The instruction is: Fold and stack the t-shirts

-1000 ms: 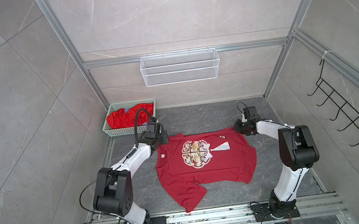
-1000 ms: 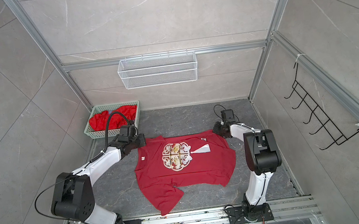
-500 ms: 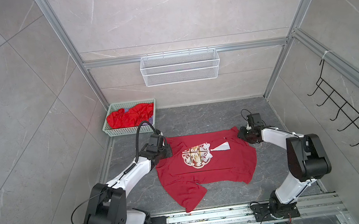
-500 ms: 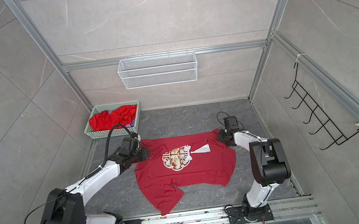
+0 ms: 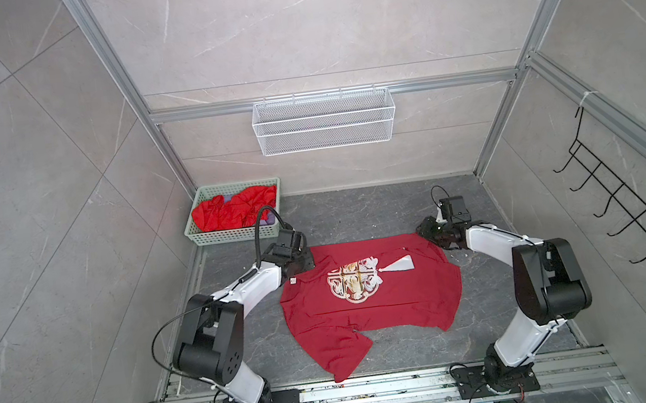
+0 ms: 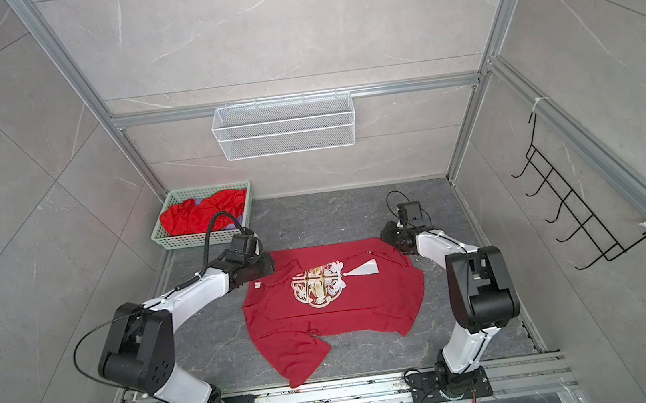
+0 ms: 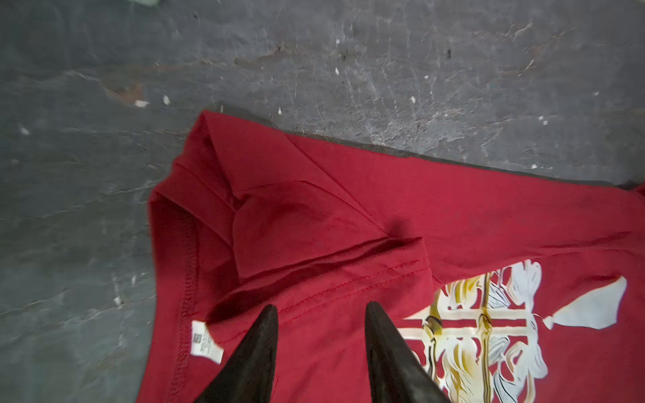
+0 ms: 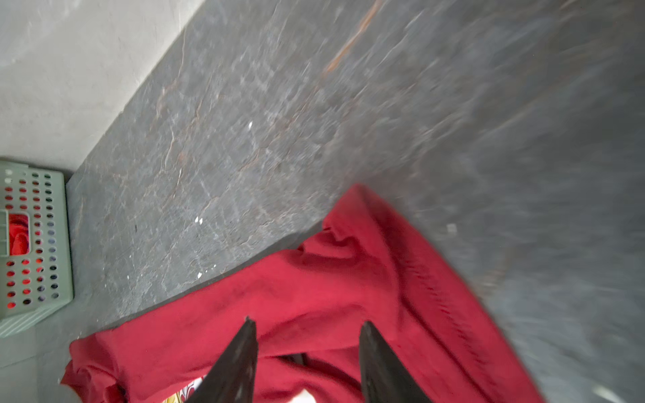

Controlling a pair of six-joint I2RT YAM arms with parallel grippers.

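Note:
A dark crimson t-shirt [image 5: 389, 307] [image 6: 351, 312] lies on the grey floor, its far edge doubled over toward the front and covering the top of the round white-gold print [image 5: 358, 284]. A small white label [image 7: 206, 343] shows near its left side. My left gripper [image 5: 302, 261] [image 7: 321, 308] hovers open over the shirt's far left corner, with only cloth lying below the fingers. My right gripper [image 5: 428, 235] [image 8: 307, 324] is open over the far right corner, its view blurred. More red t-shirts [image 5: 235, 213] are bunched in the green basket [image 5: 229, 235].
The green basket [image 6: 200, 238] stands at the back left, close behind my left arm. A white wire basket [image 5: 324, 127] hangs on the back wall. A black hook rack [image 5: 628, 211] is on the right wall. Bare floor lies behind and in front of the shirt.
Both grippers went from shut to open and let go of the shirt's far edge, which now lies folded forward over the top of the print. Both arms shifted slightly toward the front.

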